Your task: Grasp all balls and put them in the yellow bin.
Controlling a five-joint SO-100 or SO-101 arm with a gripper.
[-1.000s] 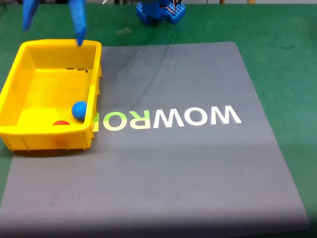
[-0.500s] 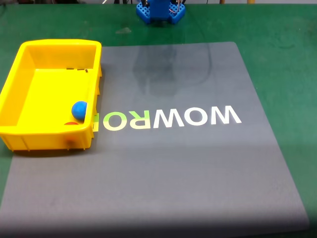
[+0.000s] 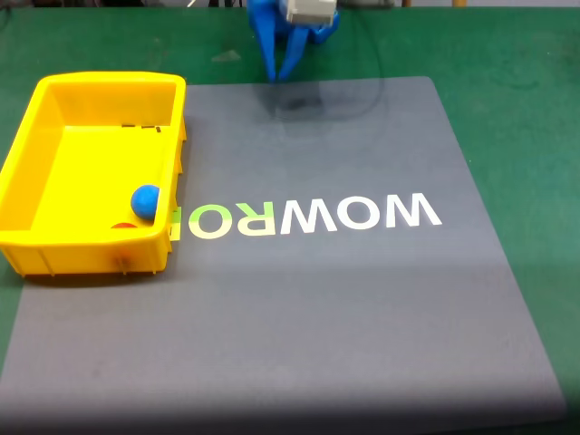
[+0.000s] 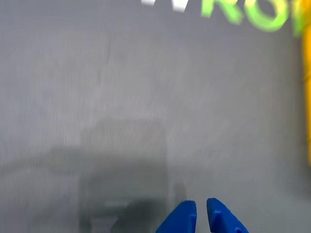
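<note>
Jaws nearly closed and empty, gripper (image 4: 201, 212) hangs over bare mat (image 3: 344, 299), far from bin (image 3: 27, 245) holding blue ball (image 3: 145, 201) and red ball (image 3: 121, 225); task looks finished.

Red ball (image 3: 120, 226) mostly hidden behind the yellow bin (image 3: 54, 243) wall; wrist view motion-blurred

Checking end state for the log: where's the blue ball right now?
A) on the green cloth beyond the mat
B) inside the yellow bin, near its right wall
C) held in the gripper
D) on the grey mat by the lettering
B: in the fixed view the blue ball sits inside the yellow bin, close to its right-hand wall, while the gripper is away at the mat's far edge.
</note>
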